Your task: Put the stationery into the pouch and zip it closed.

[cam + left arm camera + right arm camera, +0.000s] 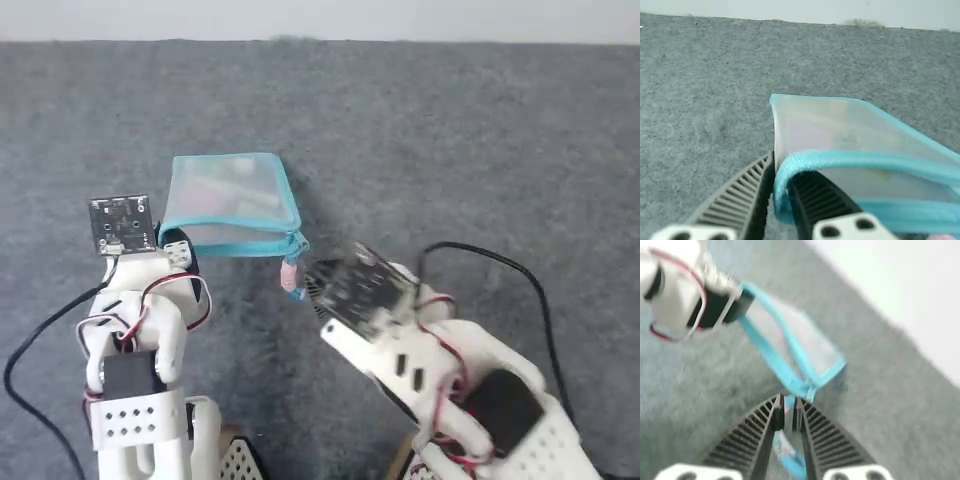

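Observation:
A translucent pouch (228, 200) with turquoise trim is held up over the grey carpet, with pale stationery faintly showing through it. My left gripper (178, 246) is shut on the pouch's near left corner; in the left wrist view its fingers (747, 192) pinch the turquoise edge (840, 161). My right gripper (787, 412) is shut just beside the zipper pull tab (290, 274) at the pouch's near right corner (807, 389). The pink and blue tab (785, 452) hangs just beyond the fingers. The left arm (680, 285) shows at the top left of the right wrist view.
Grey carpet (450, 130) covers the whole table, with a pale wall along the far edge. Black cables (520, 275) trail beside both arm bases.

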